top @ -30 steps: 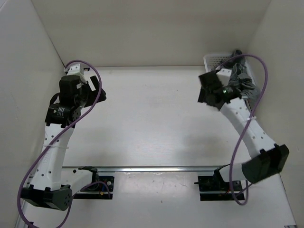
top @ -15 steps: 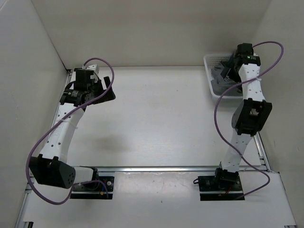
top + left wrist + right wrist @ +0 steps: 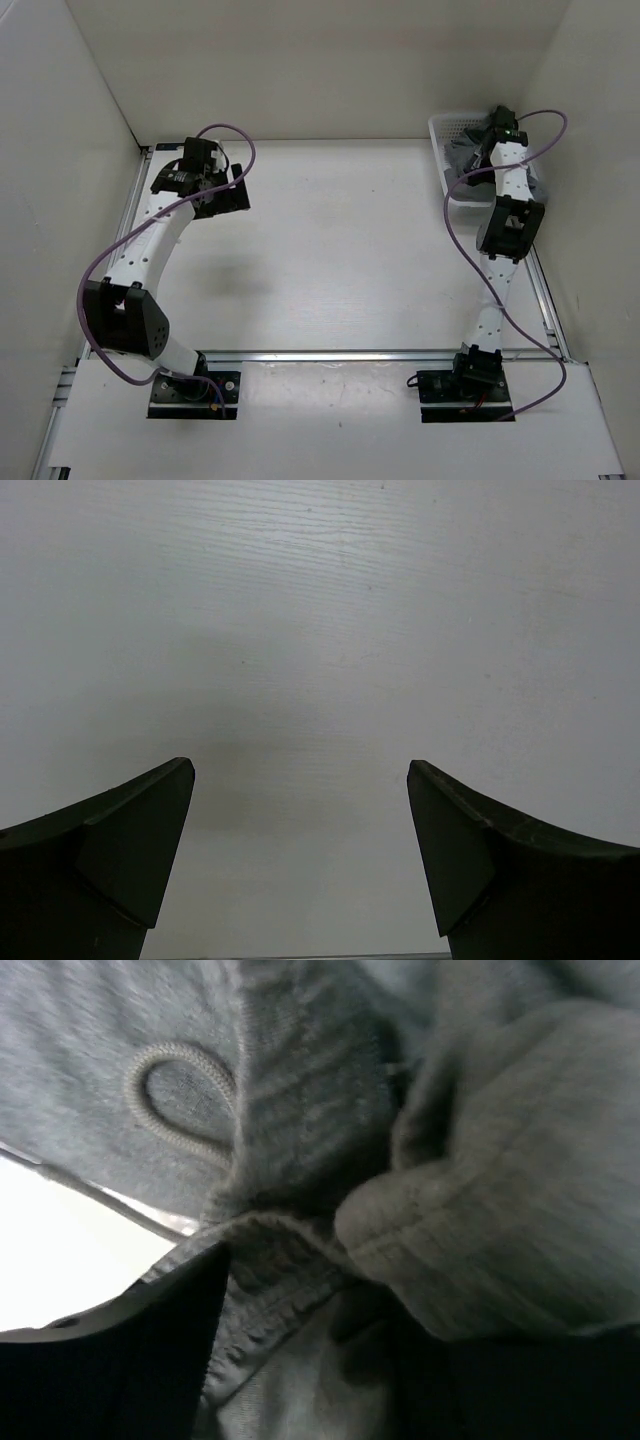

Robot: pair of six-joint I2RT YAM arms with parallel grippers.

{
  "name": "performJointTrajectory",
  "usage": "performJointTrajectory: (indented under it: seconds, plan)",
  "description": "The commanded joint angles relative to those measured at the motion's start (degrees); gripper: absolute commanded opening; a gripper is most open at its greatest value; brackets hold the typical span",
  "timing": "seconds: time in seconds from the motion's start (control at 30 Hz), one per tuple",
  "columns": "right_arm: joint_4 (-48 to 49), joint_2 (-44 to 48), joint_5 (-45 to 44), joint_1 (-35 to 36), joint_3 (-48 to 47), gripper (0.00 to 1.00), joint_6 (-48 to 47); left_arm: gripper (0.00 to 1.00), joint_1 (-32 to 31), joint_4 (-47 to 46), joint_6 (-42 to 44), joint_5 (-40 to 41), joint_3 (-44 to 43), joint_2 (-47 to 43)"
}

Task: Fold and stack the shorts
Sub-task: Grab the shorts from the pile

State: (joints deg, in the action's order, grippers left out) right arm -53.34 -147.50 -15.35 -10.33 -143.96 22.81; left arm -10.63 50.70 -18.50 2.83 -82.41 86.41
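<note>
Nearest, at the front edge, two black base mounts (image 3: pixel 185 388) sit bolted along one metal rail (image 3: pixel 340 354). Two white arms rise from them, each trailing one purple cable (image 3: pixel 455 215).

The left arm (image 3: pixel 135 265) bends outward and reaches to the far left of the tabletop (image 3: pixel 330 250). Its wrist view shows the left claw (image 3: pixel 300 770) hanging over bare surface, its two dark fingers (image 3: pixel 120 850) spread wide apart with nothing between them.

The right arm (image 3: pixel 498 260) stretches straight up the right side and tips down into the one white mesh basket (image 3: pixel 438 128), which stands in the far right corner.

The shorts (image 3: pixel 300 1110) lie bunched in that basket as one heap of grey fabric. Up close, a ribbed waistband and one loop of drawstring (image 3: pixel 132 1088) show. How many pieces make up the heap I cannot tell. The right claw (image 3: pixel 330 1310) is pushed into the folds, with a dark finger on either side of a fabric bulge. Whether it has pinched the cloth I cannot tell.

The tabletop is white with a faint wood grain. Three plain off-white walls (image 3: pixel 320 60) close it in at the left, right and back.
</note>
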Motion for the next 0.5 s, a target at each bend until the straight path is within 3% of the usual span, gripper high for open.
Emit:
performJointTrajectory:
  seconds: [0.0,0.1,0.13,0.47]
  plan:
    - [4.1,0.5,4.0,-0.7,-1.9,0.4,0.7,1.0,-0.5,1.6,-0.3,2.5,-3.0,-1.2]
    - [6.9,4.8,4.5,-0.7,-0.2,0.04,0.7,1.0,-1.1,1.6,-1.5,2.5,-3.5,-0.6]
    - [6.9,6.3,5.2,-0.7,0.5,0.0,0.7,1.0,-1.1,1.6,-1.5,2.5,-3.5,-0.6]
    - [8.9,33.7,17.5,2.3,-0.5,0.0,-2.6,1.0,-3.2,1.6,-7.5,-3.0,-4.1,-3.8]
